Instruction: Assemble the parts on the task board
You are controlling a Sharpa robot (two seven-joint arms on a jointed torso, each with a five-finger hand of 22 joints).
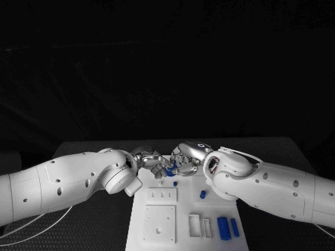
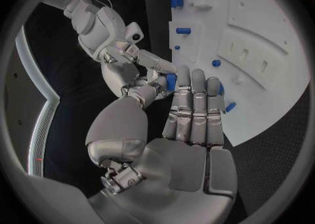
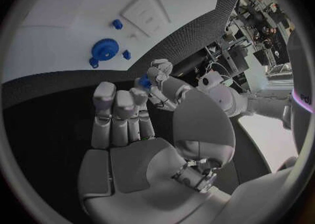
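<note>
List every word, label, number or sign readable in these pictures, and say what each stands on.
None can be read. The task board, the blue parts, the left hand and the right hand carry no legible text. The right arm's edge in the right wrist view bears a dark mark, cut off and unreadable.

I saw the black table (image 1: 92, 149) with its finely textured top, and thin white cables (image 1: 32, 230) lay looped near its near left corner.
</note>
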